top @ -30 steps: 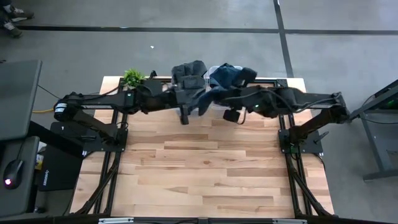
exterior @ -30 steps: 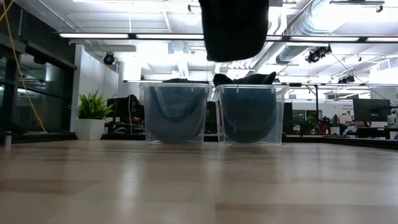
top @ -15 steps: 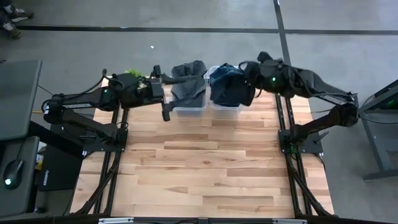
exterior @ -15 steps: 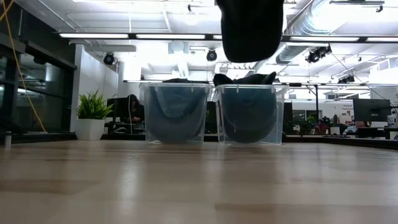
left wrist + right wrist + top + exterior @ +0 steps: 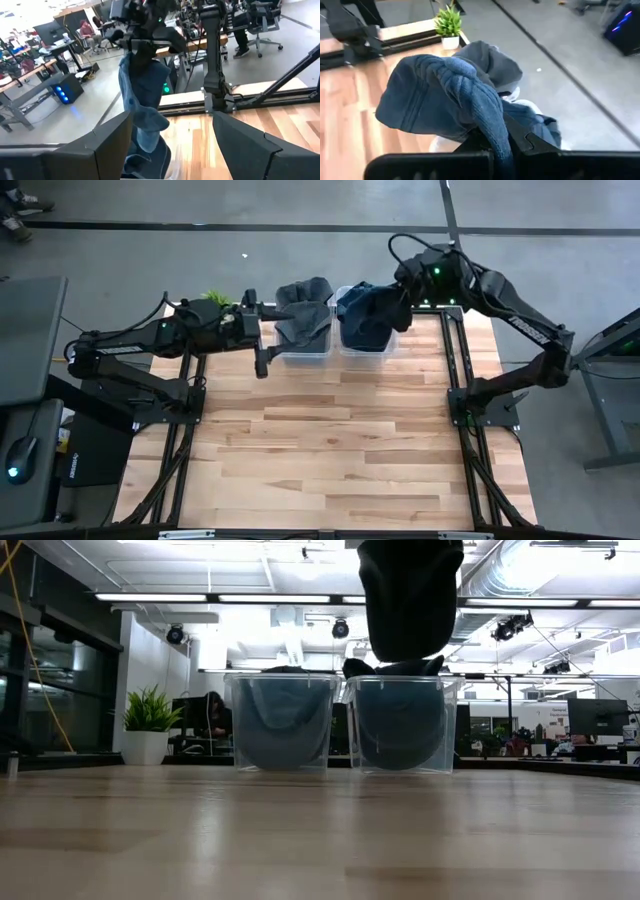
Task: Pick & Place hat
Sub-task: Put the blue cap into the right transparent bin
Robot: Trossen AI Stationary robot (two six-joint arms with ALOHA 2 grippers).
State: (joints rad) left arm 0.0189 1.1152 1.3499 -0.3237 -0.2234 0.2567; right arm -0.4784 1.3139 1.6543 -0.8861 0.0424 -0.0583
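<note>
- While the blue hat (image 5: pixel 368 315) hangs above the right bin (image 5: pixel 364 352) in the high view, lower it straight before release; the right gripper (image 5: pixel 404 308) stays clamped on its fabric at the far edge of the surface (image 5: pixel 330 450).
- Low view: the hat (image 5: pixel 411 595) hangs over the right bin (image 5: pixel 402 725); judge it centred before letting go.
- Left wrist view: the left gripper (image 5: pixel 170 145) stands with fingers apart, empty, beside the left bin (image 5: pixel 304 352).
- Right wrist view: hat fabric (image 5: pixel 445 95) drapes over the closed fingers.
</note>
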